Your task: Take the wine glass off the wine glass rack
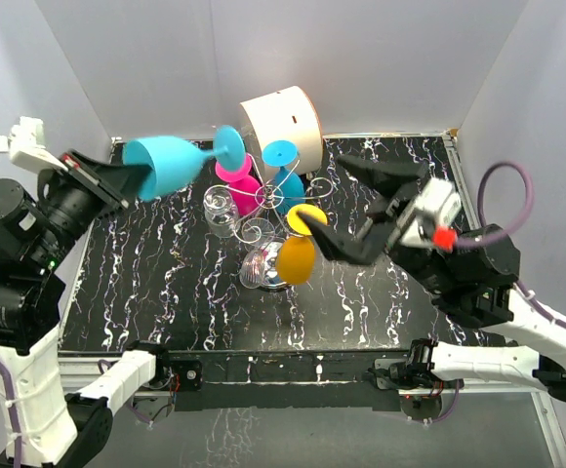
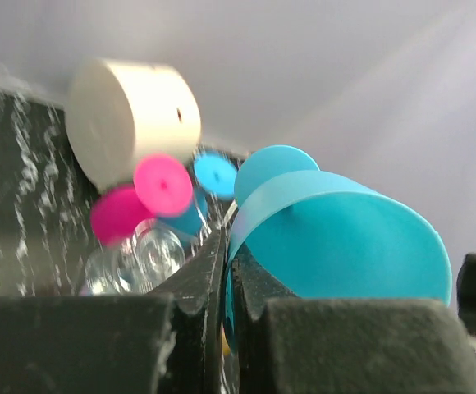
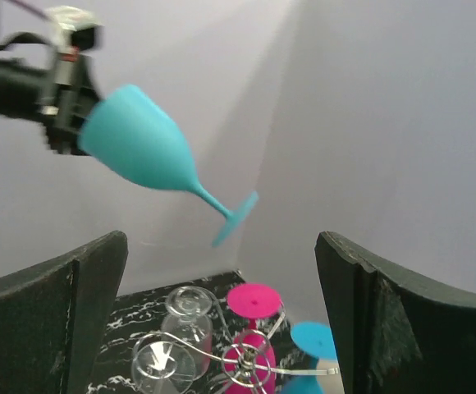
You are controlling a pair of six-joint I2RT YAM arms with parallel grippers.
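The black, white-veined desk (image 1: 166, 292) carries a white drum (image 1: 283, 122) lying on its side at the far edge. Just in front of the drum stands the wine glass rack (image 1: 263, 200), a silver wire stand with scrolled arms.

The right tool (image 1: 330, 200) hangs on the rack's right side with its fingers spread wide and nothing between them. Its lower finger is just beside the foot of the yellow glass (image 1: 298, 255). In the right wrist view the same tool (image 3: 221, 246) frames the rack from above.

The left tool (image 1: 117, 180) is raised at the left of the desk, pressed together on the rim of the wine glass (image 1: 171, 164). This teal glass is clear of the rack and held in the air, lying nearly sideways with its foot pointing toward the drum. The left wrist view shows the fingers (image 2: 205, 271) pinching the glass wall.

On the rack hang a pink glass (image 1: 236, 180), a blue glass (image 1: 285, 180), the yellow one and clear glasses (image 1: 222, 207).
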